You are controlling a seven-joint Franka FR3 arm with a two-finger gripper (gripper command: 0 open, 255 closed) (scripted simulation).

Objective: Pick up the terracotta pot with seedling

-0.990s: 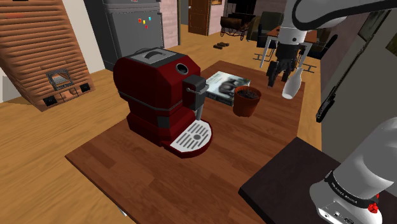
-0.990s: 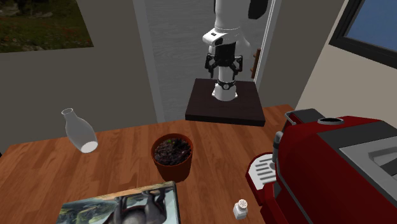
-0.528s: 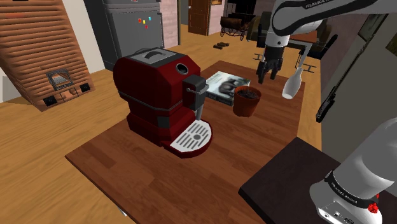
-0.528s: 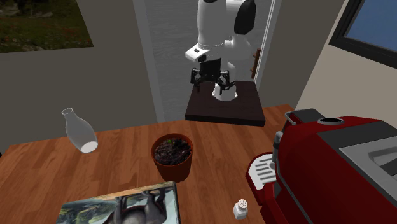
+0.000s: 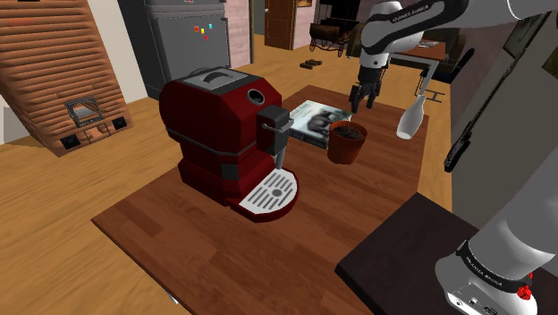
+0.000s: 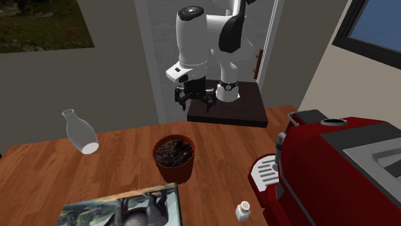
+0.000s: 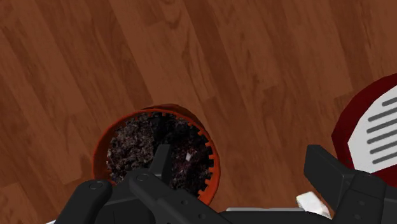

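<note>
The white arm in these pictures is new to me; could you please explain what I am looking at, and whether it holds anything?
It is a robot arm on a dark box, ending in a black two-fingered claw. One camera looks over the wooden table from beside the robot, one faces it across the table, and one sits on the hand, looking down past the fingers. On the table are a red coffee machine, a reddish-brown pot of dark soil, a white bottle, a flat book and a small shaker. The claw hangs open above the pot and holds nothing.
</note>
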